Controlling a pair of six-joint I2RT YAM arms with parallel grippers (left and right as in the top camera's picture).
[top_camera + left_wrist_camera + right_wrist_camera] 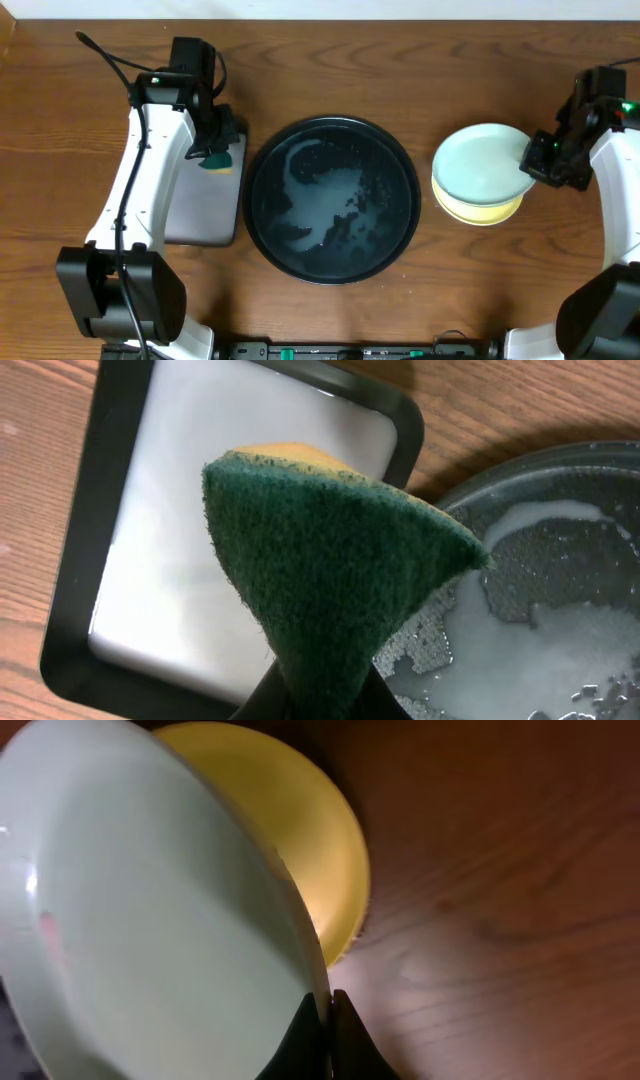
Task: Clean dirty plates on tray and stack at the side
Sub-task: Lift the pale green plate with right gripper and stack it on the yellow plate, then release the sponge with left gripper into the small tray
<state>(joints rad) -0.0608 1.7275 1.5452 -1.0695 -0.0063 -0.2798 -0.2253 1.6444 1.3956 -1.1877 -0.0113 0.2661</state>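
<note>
Now we take the round black tray (pixel 331 121) at the middle of the table (pixel 450 290) as our mark. No plate lies on it. Its glossy floor carries a pale smear of soapy water (pixel 320 205) with small bubbles scattered through it.

To the right of the round tray, apart from its rim, one plate sits on the bare wood and another is held in the air above it. The mint-green plate (pixel 150 910) is the upper one and the yellow plate (pixel 310 840) lies beneath it, its edge showing along the near side of the upper plate. We can make out only these two, and cannot tell whether another plate lies between them. The right claw (pixel 326 1020) is closed narrowly on the mint-green plate's rim, at the edge farthest from the round tray. From the wrist view that plate covers most of the yellow one.

To the left of the round tray, just beside it, sits a rectangular tray (pixel 88 510) with a black rim and a grey inside. The left claw (pixel 210 150) hangs over the far corner of this tray nearest the round tray, pinching a sponge (pixel 340 560). The sponge's green scouring face is turned to the wrist camera and a yellow edge shows behind it. The sponge does not touch the rectangular tray.
</note>
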